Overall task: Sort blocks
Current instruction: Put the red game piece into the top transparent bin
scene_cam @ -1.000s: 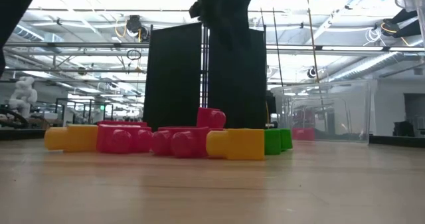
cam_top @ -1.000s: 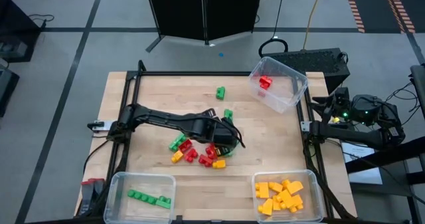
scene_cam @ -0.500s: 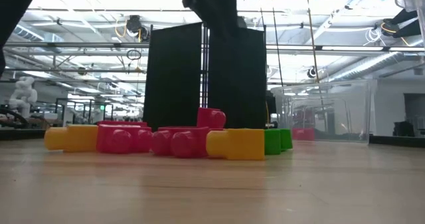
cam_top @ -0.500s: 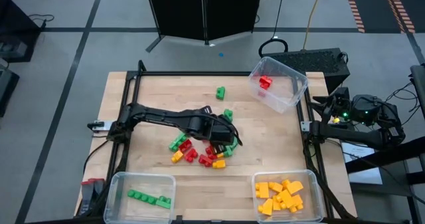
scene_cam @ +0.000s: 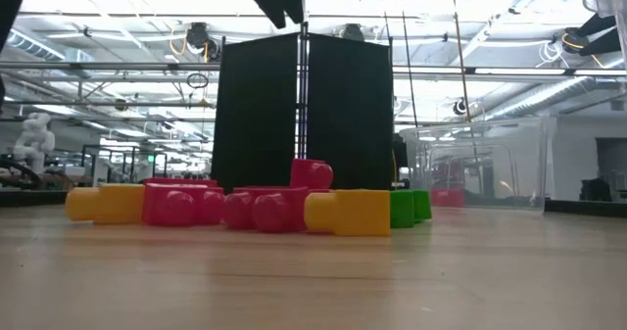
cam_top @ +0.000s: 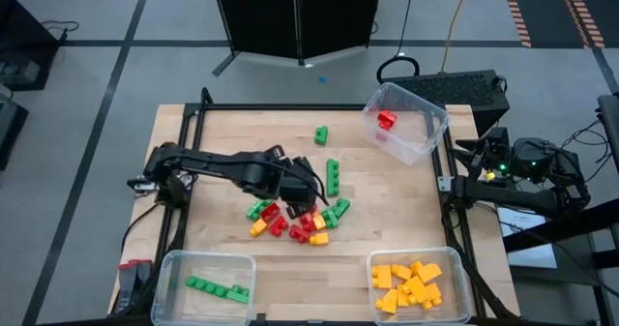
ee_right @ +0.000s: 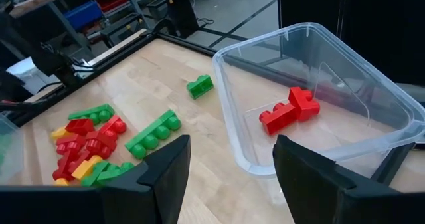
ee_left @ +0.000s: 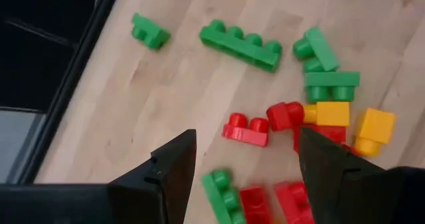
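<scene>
A loose pile of red, green and yellow blocks (cam_top: 298,220) lies at the table's middle and shows in the low view as a row of blocks (scene_cam: 255,208). A long green block (cam_top: 333,175) lies flat just beyond it, and a small green one (cam_top: 320,133) farther off. My left gripper (cam_top: 304,185) hovers open and empty above the pile's far left part; in its wrist view the left gripper (ee_left: 247,132) looks down on a red block (ee_left: 244,128). My right gripper (ee_right: 230,144) waits open beyond the table's right edge.
A clear bin (cam_top: 404,123) at the far right corner stands tilted and holds red blocks (cam_top: 387,120). A near-left bin (cam_top: 205,285) holds green blocks, a near-right bin (cam_top: 418,285) yellow ones. Bare wood (cam_top: 222,133) lies along the far left.
My left gripper has risen and drawn back toward the table's left edge, off the right part of the pile. The long green block and the green blocks beside the pile, which it covered before, now show in full. The pile itself has kept its place.
</scene>
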Tool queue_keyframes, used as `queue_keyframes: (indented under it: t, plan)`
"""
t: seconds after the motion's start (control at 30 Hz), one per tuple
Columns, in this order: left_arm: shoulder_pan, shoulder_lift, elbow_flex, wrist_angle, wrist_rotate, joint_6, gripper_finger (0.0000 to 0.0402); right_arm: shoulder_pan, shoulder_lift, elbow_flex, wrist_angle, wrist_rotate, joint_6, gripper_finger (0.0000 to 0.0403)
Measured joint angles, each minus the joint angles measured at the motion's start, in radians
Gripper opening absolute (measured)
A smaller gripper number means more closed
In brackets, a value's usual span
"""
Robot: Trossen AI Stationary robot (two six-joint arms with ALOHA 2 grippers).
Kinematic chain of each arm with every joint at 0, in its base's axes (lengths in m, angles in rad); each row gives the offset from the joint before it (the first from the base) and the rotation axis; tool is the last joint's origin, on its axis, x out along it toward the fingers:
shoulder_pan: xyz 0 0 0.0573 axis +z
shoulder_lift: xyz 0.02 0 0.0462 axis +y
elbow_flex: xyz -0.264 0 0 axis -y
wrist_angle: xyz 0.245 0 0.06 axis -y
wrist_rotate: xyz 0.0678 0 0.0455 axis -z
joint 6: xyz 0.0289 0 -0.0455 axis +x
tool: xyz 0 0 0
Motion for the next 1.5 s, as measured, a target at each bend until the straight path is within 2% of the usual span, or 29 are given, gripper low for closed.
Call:
queue_keyframes:
  t: [0.13,0.33,0.57,0.8,1.03,1.27,1.5]
  plan:
    - [-0.022,-0.044,-0.150,0.184,0.021,-0.012,0.0205,0.000,0.000,0.000,0.000,0.000,-0.008,0.0208]
    - [-0.032,-0.046,-0.349,0.411,0.039,0.054,0.0205,0.000,0.000,0.000,0.000,0.000,-0.009,0.0208]
    - [0.007,-0.046,-0.492,0.593,0.049,-0.012,0.0205,0.000,0.000,0.000,0.000,0.000,-0.009,0.0208]
    - [0.038,-0.046,-0.559,0.636,0.052,-0.102,0.0205,0.000,0.000,0.000,0.000,0.000,-0.009,0.0208]
    - [0.042,-0.046,-0.600,0.760,0.059,-0.104,0.0205,0.000,0.000,0.000,0.000,0.000,-0.013,0.0208]
    - [0.032,0.008,-0.617,0.771,0.089,-0.103,0.0207,0.000,0.000,0.000,0.000,0.000,-0.012,0.0208]
    - [0.022,0.109,-0.617,0.812,0.100,-0.103,0.0257,0.000,0.000,0.000,0.000,0.000,-0.008,0.0208]
